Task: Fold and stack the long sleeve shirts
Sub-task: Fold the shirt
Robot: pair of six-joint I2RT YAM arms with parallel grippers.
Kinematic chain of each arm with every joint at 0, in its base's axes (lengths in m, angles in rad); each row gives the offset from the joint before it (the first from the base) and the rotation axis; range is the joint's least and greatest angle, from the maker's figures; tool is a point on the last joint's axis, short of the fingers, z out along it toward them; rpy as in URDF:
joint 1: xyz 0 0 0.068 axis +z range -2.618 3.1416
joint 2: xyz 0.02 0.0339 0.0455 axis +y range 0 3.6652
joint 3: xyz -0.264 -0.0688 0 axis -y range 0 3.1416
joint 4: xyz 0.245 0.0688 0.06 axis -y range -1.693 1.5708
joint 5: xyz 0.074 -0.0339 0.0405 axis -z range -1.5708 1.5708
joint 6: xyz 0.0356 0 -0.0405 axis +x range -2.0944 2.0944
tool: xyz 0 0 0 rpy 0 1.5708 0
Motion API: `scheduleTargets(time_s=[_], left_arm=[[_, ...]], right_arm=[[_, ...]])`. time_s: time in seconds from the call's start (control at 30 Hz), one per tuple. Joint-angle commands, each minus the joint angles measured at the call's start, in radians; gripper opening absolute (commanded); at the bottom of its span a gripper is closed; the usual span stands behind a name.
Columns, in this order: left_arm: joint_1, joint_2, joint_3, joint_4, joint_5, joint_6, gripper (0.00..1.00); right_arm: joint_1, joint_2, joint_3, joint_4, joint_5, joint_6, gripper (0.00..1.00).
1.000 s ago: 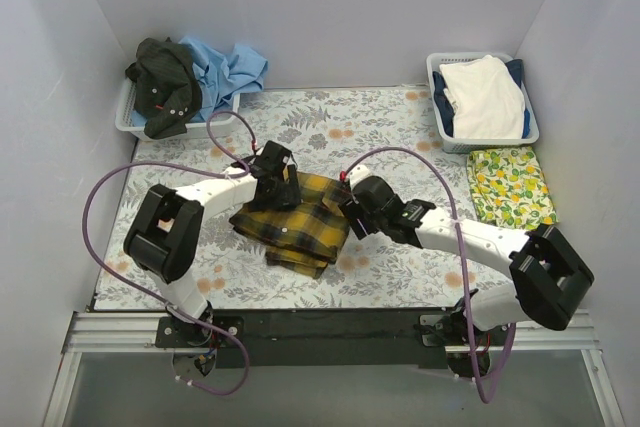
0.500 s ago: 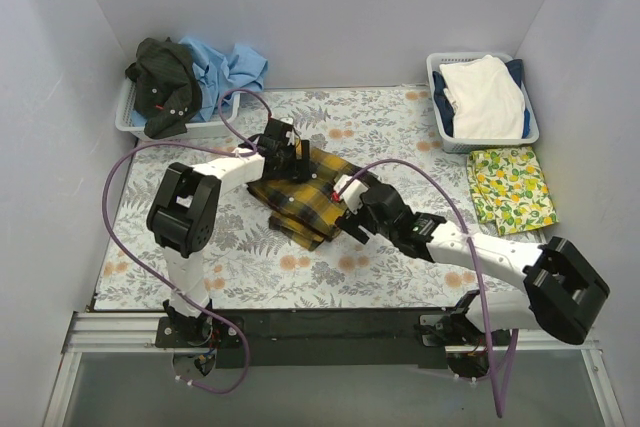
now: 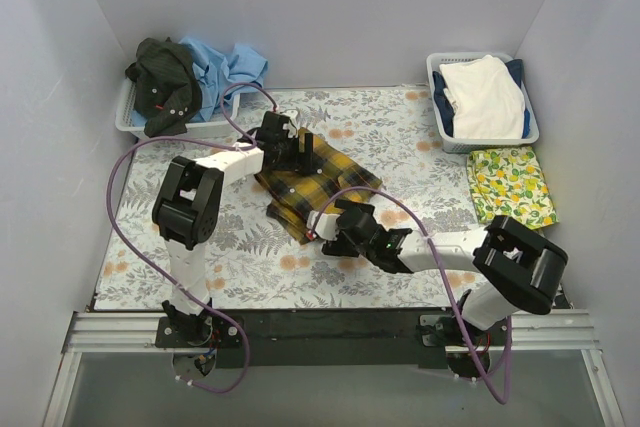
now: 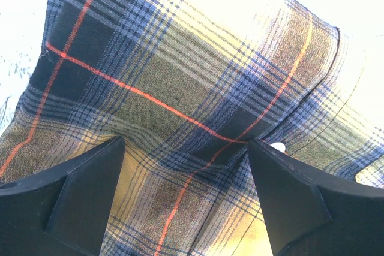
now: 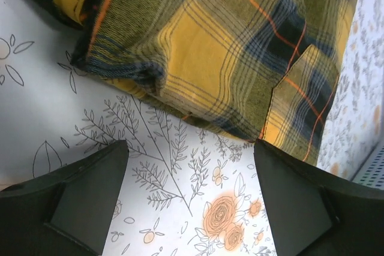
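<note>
The yellow-and-black plaid shirt [image 3: 325, 185] lies folded on the floral table cover, mid-table. My left gripper [image 3: 300, 150] is open at the shirt's back left edge. In the left wrist view [image 4: 186, 202] its jaws stand wide apart with plaid cloth [image 4: 180, 88] filling the space between and below them. My right gripper [image 3: 322, 230] is open and empty just in front of the shirt's near edge. In the right wrist view [image 5: 189, 208] only table cover shows between its jaws, with the shirt [image 5: 228, 46] ahead. Dark and light blue shirts [image 3: 190, 77] are heaped in the back left basket.
A grey basket [image 3: 128, 122] stands at the back left. A basket [image 3: 440, 72] with white and dark folded cloth stands at the back right. A lemon-print cloth [image 3: 512, 187] lies in front of it. White walls enclose the table.
The plaid shirt has slid toward the back of the table with my left gripper. My right gripper has drawn left and nearer, off the shirt onto the table cover.
</note>
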Motion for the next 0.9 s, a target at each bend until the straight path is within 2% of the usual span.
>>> scheduleTargets(time_s=[0.0,0.33,0.53,0.63,0.73,0.77,0.83,0.87], left_arm=[[0.024,0.029,0.025,-0.006,0.065,0.024,0.84],[0.041,0.014,0.008,-0.020,0.110,0.024,0.84],[0.047,-0.005,-0.004,-0.023,0.124,0.022,0.84],[0.051,-0.014,-0.001,-0.024,0.133,0.016,0.84],[0.060,-0.029,0.005,-0.024,0.139,0.010,0.84],[0.064,-0.035,0.010,-0.027,0.139,0.010,0.84],[0.068,-0.058,0.016,-0.034,0.134,0.001,0.84],[0.073,-0.070,0.021,-0.035,0.128,-0.002,0.84]], right_arm=[[0.048,0.064,-0.019,0.133,0.091,-0.104,0.95],[0.071,0.317,0.079,0.383,0.242,-0.288,0.99],[0.071,0.405,0.124,0.405,0.240,-0.296,0.98],[0.071,0.411,0.130,0.376,0.227,-0.280,0.92],[0.071,0.391,0.147,0.290,0.193,-0.245,0.67],[0.071,0.379,0.156,0.261,0.184,-0.216,0.49],[0.071,0.365,0.181,0.171,0.147,-0.190,0.22],[0.072,0.353,0.190,0.144,0.141,-0.155,0.02]])
